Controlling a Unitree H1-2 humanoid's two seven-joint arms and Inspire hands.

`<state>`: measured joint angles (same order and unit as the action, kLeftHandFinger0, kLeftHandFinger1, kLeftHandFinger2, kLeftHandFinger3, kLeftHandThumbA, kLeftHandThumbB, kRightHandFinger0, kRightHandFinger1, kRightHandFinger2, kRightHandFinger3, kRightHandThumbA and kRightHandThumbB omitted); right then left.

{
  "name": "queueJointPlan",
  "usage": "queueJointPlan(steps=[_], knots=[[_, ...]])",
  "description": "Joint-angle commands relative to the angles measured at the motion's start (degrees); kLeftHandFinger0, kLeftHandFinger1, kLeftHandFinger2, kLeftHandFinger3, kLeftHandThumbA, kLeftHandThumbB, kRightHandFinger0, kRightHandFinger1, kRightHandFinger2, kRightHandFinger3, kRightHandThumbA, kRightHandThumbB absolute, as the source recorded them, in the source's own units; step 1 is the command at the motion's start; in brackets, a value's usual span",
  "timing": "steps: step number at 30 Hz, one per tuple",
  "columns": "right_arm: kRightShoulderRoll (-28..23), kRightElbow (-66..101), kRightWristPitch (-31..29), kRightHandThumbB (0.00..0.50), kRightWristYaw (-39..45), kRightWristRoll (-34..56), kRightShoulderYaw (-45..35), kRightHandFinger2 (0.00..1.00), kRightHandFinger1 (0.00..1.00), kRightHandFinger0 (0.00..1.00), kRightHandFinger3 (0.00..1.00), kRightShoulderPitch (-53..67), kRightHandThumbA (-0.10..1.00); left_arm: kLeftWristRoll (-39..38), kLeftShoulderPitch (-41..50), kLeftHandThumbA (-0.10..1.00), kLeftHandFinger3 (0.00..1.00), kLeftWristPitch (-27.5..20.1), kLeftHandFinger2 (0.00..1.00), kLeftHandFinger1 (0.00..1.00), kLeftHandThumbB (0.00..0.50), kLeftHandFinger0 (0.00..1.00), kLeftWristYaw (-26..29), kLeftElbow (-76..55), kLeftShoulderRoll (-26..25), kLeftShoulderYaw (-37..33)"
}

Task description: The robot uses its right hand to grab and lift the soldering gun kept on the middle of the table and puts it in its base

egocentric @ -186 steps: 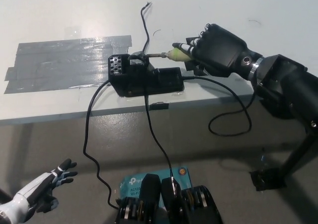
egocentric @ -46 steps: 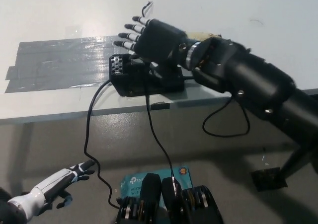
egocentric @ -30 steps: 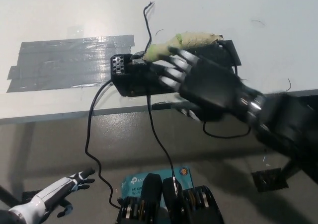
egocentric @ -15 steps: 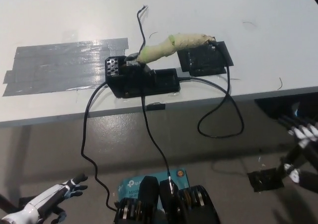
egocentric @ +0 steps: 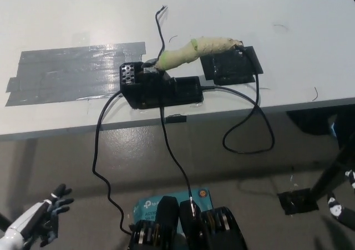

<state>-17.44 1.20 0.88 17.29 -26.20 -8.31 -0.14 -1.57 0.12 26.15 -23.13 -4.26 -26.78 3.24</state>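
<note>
The soldering gun (egocentric: 199,47), its handle wrapped in yellow-green tape, lies tilted with its tip in the holder of the black base (egocentric: 161,90) near the table's front edge. Its rear end rests over a black pad (egocentric: 230,67). No hand touches it. My black right hand (egocentric: 339,208) shows only at the lower right edge, off the table and about level with its top, fingers apart and empty. Low at the bottom left, in front of the table, my white left hand (egocentric: 36,222) rests open.
A grey tape patch (egocentric: 77,72) covers the white table (egocentric: 288,39) left of the base. Black cables (egocentric: 249,133) hang over the front edge and loop down. On the floor are a blue box (egocentric: 150,205) and a black foot (egocentric: 299,201).
My right hand let go of the soldering gun, leaving it on the base, and withdrew right and down off the table. The left hand dropped slightly. The camera shifted a little.
</note>
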Motion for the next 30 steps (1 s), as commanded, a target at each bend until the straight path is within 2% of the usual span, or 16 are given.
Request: queueJointPlan(steps=[1, 5, 6, 8, 14, 16, 18, 24, 25, 30], knots=[[0.3, 0.1, 2.9, 0.314, 0.3, 8.8, -1.3, 1.00, 1.00, 1.00, 1.00, -2.8, 0.20, 0.2, -0.3, 1.00, 1.00, 0.5, 1.00, 0.97, 0.135, 0.88, 3.6, -0.6, 0.4, 2.1], [-0.3, -0.9, 3.4, 0.292, 0.0, 10.2, -0.9, 1.00, 1.00, 1.00, 1.00, -5.4, 0.20, -0.1, -1.6, 1.00, 1.00, 0.7, 1.00, 0.97, 0.129, 0.86, 4.3, -0.3, 0.8, 2.9], [-0.2, -0.6, 4.1, 0.282, -0.2, 10.3, -0.8, 1.00, 1.00, 1.00, 1.00, -5.9, 0.19, -0.3, -1.8, 1.00, 1.00, 0.8, 1.00, 0.97, 0.108, 0.86, 4.4, -0.4, 0.7, 3.2], [-0.1, -0.7, 4.4, 0.280, -0.9, 10.0, -0.4, 1.00, 1.00, 1.00, 1.00, -6.9, 0.18, -0.7, -2.2, 1.00, 1.00, 0.8, 1.00, 0.96, 0.100, 0.86, 4.3, 0.1, 0.5, 3.6], [0.0, -0.9, 6.9, 0.241, -0.5, 13.0, -0.4, 1.00, 1.00, 1.00, 1.00, -10.7, 0.20, -0.8, -4.8, 1.00, 1.00, 0.8, 1.00, 0.97, 0.108, 0.89, 3.6, 1.9, -0.6, 4.0], [0.0, -0.7, 7.8, 0.244, -0.5, 13.4, -0.1, 1.00, 1.00, 1.00, 1.00, -11.9, 0.19, -0.9, -5.5, 1.00, 1.00, 0.8, 1.00, 0.97, 0.105, 0.89, 3.5, 2.5, -0.9, 4.3], [-0.2, -0.8, 8.2, 0.249, -0.5, 13.6, 0.3, 1.00, 1.00, 1.00, 1.00, -12.8, 0.13, -1.1, -5.9, 1.00, 1.00, 0.8, 1.00, 0.96, 0.124, 0.88, 3.4, 2.8, -1.0, 4.6], [-0.6, -1.8, 9.2, 0.258, -0.6, 14.4, 1.0, 1.00, 1.00, 1.00, 1.00, -15.3, 0.08, -1.0, -6.9, 1.00, 1.00, 0.8, 0.99, 0.96, 0.114, 0.88, 3.6, 3.5, -1.1, 5.0], [-0.8, -1.4, 11.1, 0.252, -0.3, 13.9, 1.4, 1.00, 1.00, 1.00, 1.00, -15.6, 0.07, -1.0, -6.9, 1.00, 1.00, 0.8, 0.99, 0.96, 0.126, 0.88, 3.7, 3.6, -1.0, 5.1], [-1.1, -3.0, 10.0, 0.261, -1.2, 13.2, 2.4, 1.00, 1.00, 1.00, 1.00, -17.0, 0.01, -1.7, -7.5, 1.00, 1.00, 0.8, 0.99, 0.96, 0.145, 0.89, 4.0, 4.3, -1.0, 5.8]])
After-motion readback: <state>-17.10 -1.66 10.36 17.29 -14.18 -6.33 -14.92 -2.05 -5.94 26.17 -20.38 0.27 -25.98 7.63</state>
